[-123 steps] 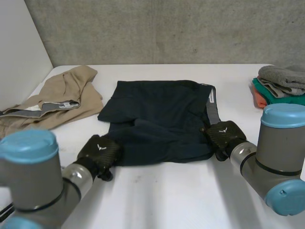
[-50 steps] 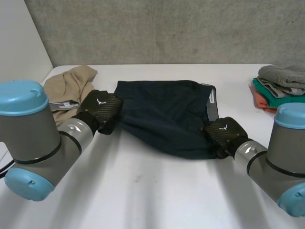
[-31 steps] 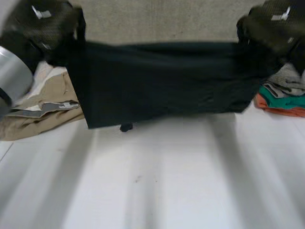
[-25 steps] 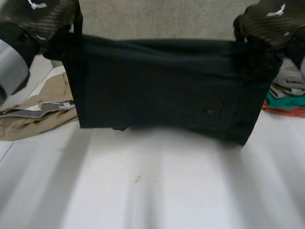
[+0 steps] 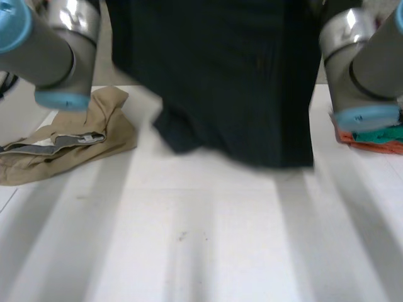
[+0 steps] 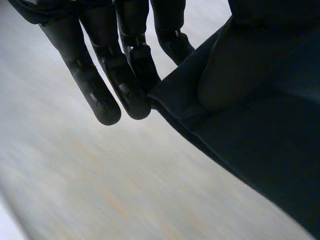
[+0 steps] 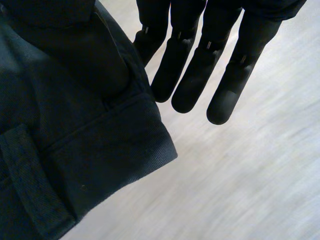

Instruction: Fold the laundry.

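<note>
Dark navy garment (image 5: 214, 75), held aloft, hanging spread (lower edge uneven, bunched at one side), stitched hems

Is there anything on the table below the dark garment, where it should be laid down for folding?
Nothing visible does. The dark garment hangs over a bare part of the table. The beige garment lies to its left and the folded pile to its right, both off to the sides.
</note>
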{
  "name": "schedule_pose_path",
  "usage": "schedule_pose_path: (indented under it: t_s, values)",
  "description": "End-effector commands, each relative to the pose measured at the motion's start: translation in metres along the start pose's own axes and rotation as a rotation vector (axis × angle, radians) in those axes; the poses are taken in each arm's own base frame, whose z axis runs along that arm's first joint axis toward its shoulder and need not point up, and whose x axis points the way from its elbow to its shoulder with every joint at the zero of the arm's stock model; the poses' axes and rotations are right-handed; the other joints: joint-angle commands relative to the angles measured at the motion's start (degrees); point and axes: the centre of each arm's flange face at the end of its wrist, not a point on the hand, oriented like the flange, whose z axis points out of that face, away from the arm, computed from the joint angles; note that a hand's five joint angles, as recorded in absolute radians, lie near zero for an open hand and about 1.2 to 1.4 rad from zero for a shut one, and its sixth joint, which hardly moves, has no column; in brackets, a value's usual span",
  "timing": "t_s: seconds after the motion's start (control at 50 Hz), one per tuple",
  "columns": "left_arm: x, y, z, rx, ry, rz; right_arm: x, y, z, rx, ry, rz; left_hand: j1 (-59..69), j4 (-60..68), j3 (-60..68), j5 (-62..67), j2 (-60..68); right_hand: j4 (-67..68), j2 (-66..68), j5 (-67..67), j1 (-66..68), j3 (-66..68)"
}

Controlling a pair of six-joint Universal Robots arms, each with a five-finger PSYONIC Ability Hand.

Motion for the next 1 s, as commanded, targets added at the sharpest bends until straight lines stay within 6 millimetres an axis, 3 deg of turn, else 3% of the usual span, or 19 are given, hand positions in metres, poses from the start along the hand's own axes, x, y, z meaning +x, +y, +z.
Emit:
schedule_pose_path:
  t_s: [0.02, 0.08, 0.14, 0.2, 0.22, 0.36, 0.42, 0.44, 0.52, 0.58, 0.64, 0.72, 0.8, 0.88, 0.94, 1.0]
  values:
    - [-0.025, -0.030, 0.008, 0.176, -0.119, -0.046, 0.018, -0.034, 0.016, 0.240, 0.138, 0.027, 14.81, 11.18, 11.54, 14.53, 11.30, 11.33, 12.44, 13.46, 15.96, 11.75]
    - [-0.007, -0.012, -0.011, 0.077, -0.051, -0.062, 0.010, -0.023, 0.011, 0.184, 0.101, 0.029, 14.81, 11.18, 11.54, 14.53, 11.30, 11.33, 12.44, 13.46, 15.96, 11.75]
    - [-0.002, 0.000, -0.030, 0.006, -0.015, -0.064, -0.012, 0.012, -0.002, 0.047, 0.011, 0.029, 14.81, 11.18, 11.54, 14.53, 11.30, 11.33, 12.44, 13.46, 15.96, 11.75]
    - [0.009, 0.017, -0.054, -0.083, 0.037, -0.068, -0.025, 0.033, -0.012, -0.037, -0.041, 0.028, 14.81, 11.18, 11.54, 14.53, 11.30, 11.33, 12.44, 13.46, 15.96, 11.75]
    - [0.012, 0.023, -0.060, -0.108, 0.051, -0.069, -0.035, 0.050, -0.022, -0.101, -0.081, 0.026, 14.81, 11.18, 11.54, 14.53, 11.30, 11.33, 12.44, 13.46, 15.96, 11.75]
    - [0.056, 0.068, -0.152, -0.419, 0.253, -0.089, -0.083, 0.117, -0.077, -0.335, -0.302, 0.028, 14.81, 11.18, 11.54, 14.53, 11.30, 11.33, 12.44, 13.46, 15.96, 11.75]
    - [0.066, 0.073, -0.182, -0.529, 0.320, -0.096, -0.095, 0.137, -0.106, -0.446, -0.388, -0.015, 14.81, 11.18, 11.54, 14.53, 11.30, 11.33, 12.44, 13.46, 15.96, 11.75]
    - [0.073, 0.070, -0.202, -0.601, 0.378, -0.103, -0.097, 0.140, -0.113, -0.470, -0.410, -0.030, 14.81, 11.18, 11.54, 14.53, 11.30, 11.33, 12.44, 13.46, 15.96, 11.75]
    - [0.074, 0.046, -0.236, -0.736, 0.498, -0.100, -0.103, 0.132, -0.142, -0.551, -0.519, -0.100, 14.81, 11.18, 11.54, 14.53, 11.30, 11.33, 12.44, 13.46, 15.96, 11.75]
    - [0.052, 0.016, -0.251, -0.829, 0.528, -0.076, -0.095, 0.120, -0.160, -0.609, -0.577, -0.132, 14.81, 11.18, 11.54, 14.53, 11.30, 11.33, 12.44, 13.46, 15.96, 11.75]
    - [0.043, 0.004, -0.258, -0.861, 0.541, -0.065, -0.081, 0.102, -0.172, -0.659, -0.605, -0.132, 14.81, 11.18, 11.54, 14.53, 11.30, 11.33, 12.44, 13.46, 15.96, 11.75]
    - [0.025, -0.026, -0.281, -0.947, 0.632, -0.024, -0.068, 0.084, -0.187, -0.712, -0.639, -0.136, 14.81, 11.18, 11.54, 14.53, 11.30, 11.33, 12.44, 13.46, 15.96, 11.75]
    - [0.006, -0.063, -0.317, -1.056, 0.840, 0.080, -0.043, 0.045, -0.229, -0.853, -0.760, -0.176, 14.81, 11.18, 11.54, 14.53, 11.30, 11.33, 12.44, 13.46, 15.96, 11.75]
    - [0.001, -0.109, -0.353, -1.077, 1.100, 0.101, -0.028, 0.026, -0.272, -0.976, -0.940, -0.268, 14.81, 11.18, 11.54, 14.53, 11.30, 11.33, 12.44, 13.46, 15.96, 11.75]
    - [0.000, -0.125, -0.364, -1.067, 1.181, 0.097, -0.020, 0.016, -0.293, -1.015, -1.037, -0.306, 14.81, 11.18, 11.54, 14.53, 11.30, 11.33, 12.44, 13.46, 15.96, 11.75]
    - [0.004, -0.125, -0.358, -1.021, 1.174, 0.106, -0.020, 0.016, -0.294, -0.997, -1.025, -0.314, 14.81, 11.18, 11.54, 14.53, 11.30, 11.33, 12.44, 13.46, 15.96, 11.75]
